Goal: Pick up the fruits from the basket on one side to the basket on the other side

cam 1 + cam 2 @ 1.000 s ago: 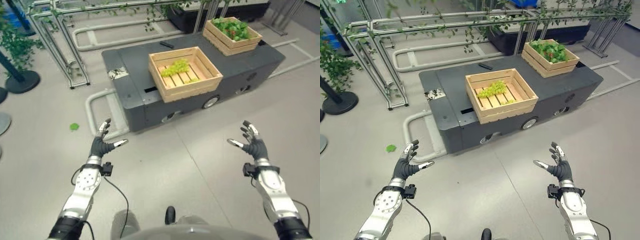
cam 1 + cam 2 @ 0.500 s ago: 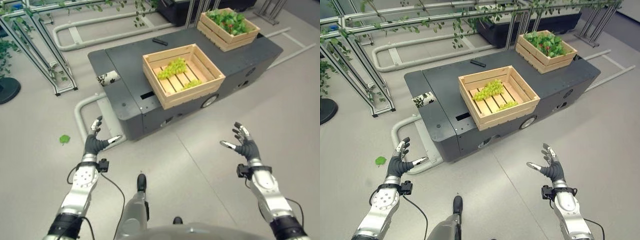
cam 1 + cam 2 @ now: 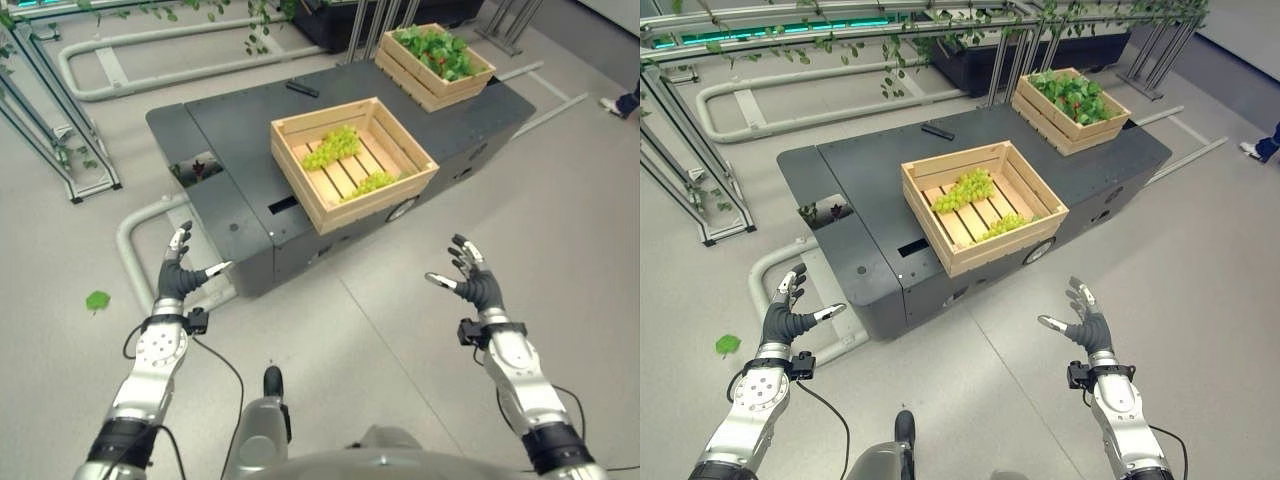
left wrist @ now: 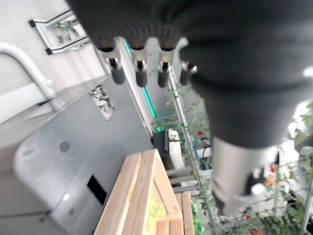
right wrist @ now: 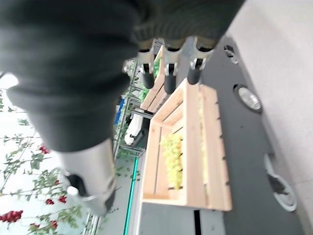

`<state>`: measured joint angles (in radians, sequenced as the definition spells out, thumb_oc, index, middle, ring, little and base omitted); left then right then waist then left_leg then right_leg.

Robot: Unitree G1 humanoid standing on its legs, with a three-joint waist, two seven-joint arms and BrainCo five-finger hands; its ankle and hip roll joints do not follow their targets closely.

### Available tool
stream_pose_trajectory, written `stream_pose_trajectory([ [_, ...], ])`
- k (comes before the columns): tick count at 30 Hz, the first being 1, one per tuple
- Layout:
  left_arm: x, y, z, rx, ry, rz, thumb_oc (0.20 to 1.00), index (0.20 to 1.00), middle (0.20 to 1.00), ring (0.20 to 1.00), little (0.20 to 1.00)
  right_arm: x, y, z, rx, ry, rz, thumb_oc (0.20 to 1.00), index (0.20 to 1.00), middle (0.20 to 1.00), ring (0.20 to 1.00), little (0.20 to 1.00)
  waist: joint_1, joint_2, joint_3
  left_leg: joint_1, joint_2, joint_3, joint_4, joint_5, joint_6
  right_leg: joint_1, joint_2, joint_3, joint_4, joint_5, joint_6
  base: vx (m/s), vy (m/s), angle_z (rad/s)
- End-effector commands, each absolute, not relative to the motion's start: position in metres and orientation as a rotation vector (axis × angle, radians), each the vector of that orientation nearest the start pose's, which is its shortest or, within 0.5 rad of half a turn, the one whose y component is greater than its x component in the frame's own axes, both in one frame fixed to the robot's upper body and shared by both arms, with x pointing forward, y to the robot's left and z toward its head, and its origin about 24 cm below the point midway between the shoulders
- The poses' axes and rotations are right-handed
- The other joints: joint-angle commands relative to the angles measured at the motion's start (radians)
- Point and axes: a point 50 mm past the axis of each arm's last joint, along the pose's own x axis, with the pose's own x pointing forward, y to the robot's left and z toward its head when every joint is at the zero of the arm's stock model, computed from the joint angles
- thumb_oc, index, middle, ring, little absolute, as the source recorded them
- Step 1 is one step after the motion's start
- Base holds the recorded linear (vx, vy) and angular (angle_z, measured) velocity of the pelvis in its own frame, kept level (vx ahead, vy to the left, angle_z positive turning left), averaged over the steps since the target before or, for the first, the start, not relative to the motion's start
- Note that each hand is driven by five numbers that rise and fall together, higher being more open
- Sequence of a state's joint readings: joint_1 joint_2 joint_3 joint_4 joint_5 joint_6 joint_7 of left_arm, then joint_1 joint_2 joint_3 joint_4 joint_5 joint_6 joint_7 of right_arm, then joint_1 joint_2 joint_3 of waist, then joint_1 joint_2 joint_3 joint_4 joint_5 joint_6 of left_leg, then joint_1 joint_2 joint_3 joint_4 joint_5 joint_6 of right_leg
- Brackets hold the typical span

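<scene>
Grapes (image 3: 333,146) lie in a wooden crate (image 3: 352,160) on a dark cart (image 3: 225,120) standing on grey floor (image 3: 400,320).

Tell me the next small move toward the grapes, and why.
Probably step closer to the dark cart. Both the left hand and right hand hang open and empty over the floor, short of the near wooden crate holding the green grapes.
</scene>
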<state>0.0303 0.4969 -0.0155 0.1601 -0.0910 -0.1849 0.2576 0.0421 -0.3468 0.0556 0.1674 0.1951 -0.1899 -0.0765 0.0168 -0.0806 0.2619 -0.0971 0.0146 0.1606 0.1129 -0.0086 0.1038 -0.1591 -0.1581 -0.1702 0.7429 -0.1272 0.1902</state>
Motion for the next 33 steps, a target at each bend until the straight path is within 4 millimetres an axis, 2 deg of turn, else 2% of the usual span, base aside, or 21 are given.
stream_pose_trajectory([
  [1,0.239,0.259,0.060,0.449,-0.125,0.224,1.000,1.000,1.000,1.000,1.000,0.240,-0.226,0.032,-0.183,-0.029,-0.079,1.000,1.000,1.000,1.000,1.000,-0.022,0.025,-0.078,0.063,-0.006,-0.035,-0.049,-0.029,-0.083,0.045,0.050,-0.046,-0.386,0.086,-0.015,0.27,-0.077,0.07],
  [2,0.240,0.258,0.059,0.438,-0.122,0.220,1.000,1.000,1.000,1.000,1.000,0.238,-0.228,0.030,-0.183,-0.022,-0.091,1.000,1.000,1.000,1.000,1.000,-0.030,0.024,-0.081,0.067,-0.010,-0.057,-0.050,-0.033,-0.091,0.047,0.042,0.002,-0.502,0.084,-0.022,0.33,-0.143,0.63],
  [3,0.242,0.257,0.058,0.435,-0.120,0.211,1.000,1.000,1.000,1.000,1.000,0.236,-0.231,0.031,-0.186,-0.021,-0.102,1.000,1.000,1.000,1.000,1.000,-0.047,0.025,-0.089,0.091,-0.010,-0.093,-0.076,-0.037,-0.102,0.035,0.026,0.110,-0.630,0.114,-0.013,0.25,-0.109,0.72],
  [5,0.243,0.256,0.060,0.441,-0.126,0.209,1.000,1.000,1.000,1.000,1.000,0.236,-0.232,0.032,-0.190,-0.024,-0.109,1.000,1.000,1.000,1.000,1.000,-0.049,0.020,-0.092,0.104,-0.011,-0.099,-0.090,-0.037,-0.106,0.033,0.021,0.129,-0.652,0.138,-0.005,0.19,-0.107,0.85],
  [6,0.245,0.256,0.061,0.449,-0.131,0.208,1.000,1.000,1.000,1.000,1.000,0.235,-0.233,0.031,-0.201,-0.021,-0.106,1.000,1.000,1.000,1.000,1.000,-0.042,0.001,-0.099,0.119,-0.013,-0.109,-0.104,-0.036,-0.114,0.044,0.024,0.102,-0.655,0.151,-0.009,0.16,-0.125,0.75],
  [9,0.246,0.255,0.056,0.449,-0.113,0.203,1.000,1.000,1.000,1.000,1.000,0.233,-0.236,0.029,-0.211,-0.008,-0.111,1.000,1.000,1.000,1.000,1.000,-0.043,-0.011,-0.115,0.124,-0.017,-0.133,-0.105,-0.045,-0.117,0.072,0.035,0.085,-0.659,0.135,-0.017,0.17,-0.154,0.64],
  [11,0.243,0.254,0.053,0.431,-0.104,0.212,1.000,1.000,1.000,1.000,1.000,0.232,-0.240,0.031,-0.215,-0.013,-0.117,1.000,1.000,1.000,1.000,1.000,-0.039,-0.008,-0.126,0.134,-0.010,-0.144,-0.104,-0.054,-0.123,0.098,0.040,0.044,-0.673,0.132,-0.022,0.17,-0.155,0.80],
  [13,0.242,0.254,0.052,0.434,-0.097,0.208,1.000,1.000,1.000,1.000,1.000,0.231,-0.242,0.031,-0.220,-0.012,-0.120,1.000,1.000,1.000,1.000,1.000,-0.039,-0.006,-0.131,0.134,-0.008,-0.150,-0.102,-0.056,-0.125,0.110,0.044,0.038,-0.684,0.127,-0.026,0.07,-0.108,0.28],
  [14,0.242,0.253,0.052,0.442,-0.097,0.199,1.000,1.000,1.000,1.000,1.000,0.231,-0.245,0.032,-0.230,-0.009,-0.125,1.000,1.000,1.000,1.000,1.000,-0.039,-0.001,-0.131,0.128,-0.003,-0.168,-0.106,-0.049,-0.133,0.123,0.056,0.031,-0.692,0.111,-0.039,0.01,-0.115,0.09],
  [19,0.243,0.250,0.049,0.400,-0.084,0.198,1.000,1.000,1.000,1.000,1.000,0.229,-0.248,0.030,-0.224,-0.002,-0.147,1.000,1.000,1.000,1.000,1.000,-0.038,0.004,-0.140,0.115,0.017,-0.196,-0.140,-0.020,-0.158,0.150,0.064,-0.020,-0.727,0.096,-0.051,0.01,-0.094,0.31],
  [21,0.246,0.248,0.050,0.393,-0.090,0.190,1.000,1.000,1.000,1.000,1.000,0.227,-0.251,0.028,-0.217,0.001,-0.167,1.000,1.000,1.000,1.000,1.000,-0.053,0.005,-0.143,0.103,0.040,-0.170,-0.146,-0.004,-0.180,0.157,0.060,-0.054,-0.724,0.083,-0.057,0.01,-0.046,0.33],
  [24,0.248,0.245,0.050,0.394,-0.092,0.178,1.000,1.000,1.000,1.000,1.000,0.225,-0.250,0.028,-0.218,0.005,-0.163,1.000,1.000,1.000,1.000,1.000,-0.065,0.004,-0.143,0.099,0.057,-0.129,-0.136,-0.006,-0.184,0.171,0.056,-0.077,-0.733,0.085,-0.057,0.01,-0.011,0.64],
  [33,0.242,0.246,0.042,0.363,-0.060,0.189,1.000,1.000,1.000,1.000,1.000,0.224,-0.247,0.021,-0.216,0.035,-0.147,1.000,1.000,1.000,1.000,1.000,-0.063,0.008,-0.152,0.117,0.054,-0.085,-0.120,-0.027,-0.176,0.198,0.052,-0.056,-0.735,0.072,-0.060,0.02,0.018,0.00],
])
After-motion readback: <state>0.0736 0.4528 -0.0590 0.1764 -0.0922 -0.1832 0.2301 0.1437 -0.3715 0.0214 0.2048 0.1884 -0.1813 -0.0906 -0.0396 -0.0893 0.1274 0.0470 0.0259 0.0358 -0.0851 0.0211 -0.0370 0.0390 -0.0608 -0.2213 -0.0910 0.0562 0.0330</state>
